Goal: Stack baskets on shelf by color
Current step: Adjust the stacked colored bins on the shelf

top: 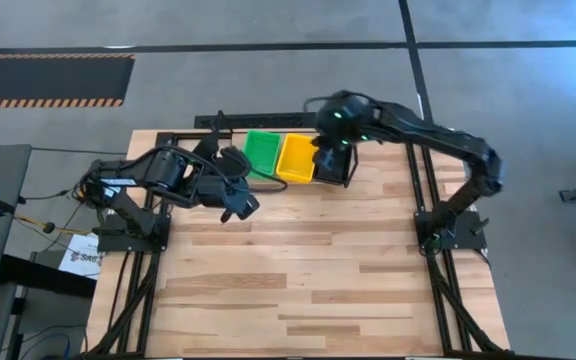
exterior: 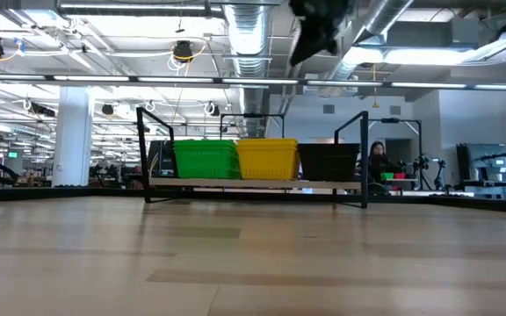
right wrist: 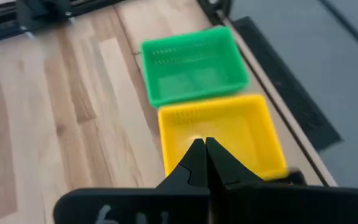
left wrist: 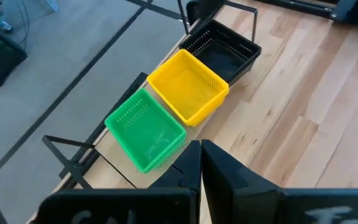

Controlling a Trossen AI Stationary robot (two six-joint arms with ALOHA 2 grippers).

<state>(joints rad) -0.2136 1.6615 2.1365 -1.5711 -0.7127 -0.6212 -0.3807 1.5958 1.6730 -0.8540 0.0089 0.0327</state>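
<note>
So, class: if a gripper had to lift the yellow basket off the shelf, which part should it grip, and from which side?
Grip the yellow basket by its front rim, coming from above. It sits open side up, with the green basket and black basket close against its sides, so only the front and back walls look free for fingers.

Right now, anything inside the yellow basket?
The yellow basket looks empty in both wrist views: bare mesh floor. The right gripper, shut above it, hides a strip of its floor there. How many are stacked under it: cannot tell.

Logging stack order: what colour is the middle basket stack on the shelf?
Yellow: the middle stack sits between green and black, clearest in the left wrist view.
</note>
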